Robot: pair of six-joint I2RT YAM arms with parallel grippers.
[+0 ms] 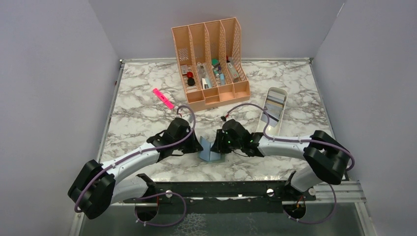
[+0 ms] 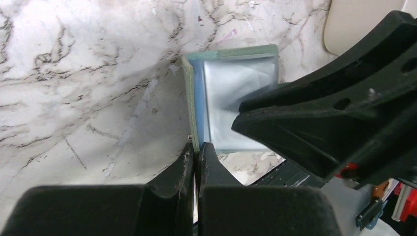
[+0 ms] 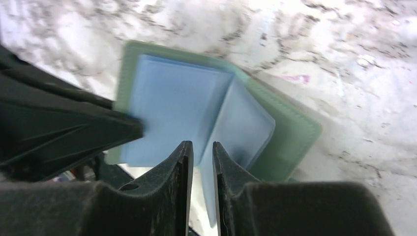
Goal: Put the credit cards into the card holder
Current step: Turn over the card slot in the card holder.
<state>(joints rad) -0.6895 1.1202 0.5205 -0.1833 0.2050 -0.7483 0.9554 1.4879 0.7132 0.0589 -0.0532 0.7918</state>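
The grey-green card holder (image 1: 211, 155) stands half open on the marble between my two grippers. My left gripper (image 2: 197, 146) is shut on the edge of its green cover (image 2: 191, 103). It holds that cover upright, and the blue-grey pockets (image 2: 236, 93) face right. My right gripper (image 3: 202, 145) hovers over the inner pockets (image 3: 172, 103) with its jaws a narrow gap apart. A loose blue pocket leaf (image 3: 246, 128) runs under that gap, and I see no card between the fingers. Flat tan and dark credit cards (image 1: 275, 105) lie in the white tray, too small to make out well.
The long white tray (image 1: 267, 125) lies right of the wallet, behind my right arm. A peach slotted organizer (image 1: 211, 59) full of stationery stands at the back. A pink highlighter (image 1: 163, 98) lies on the marble at the back left. The black base rail (image 1: 221, 189) runs along the near edge.
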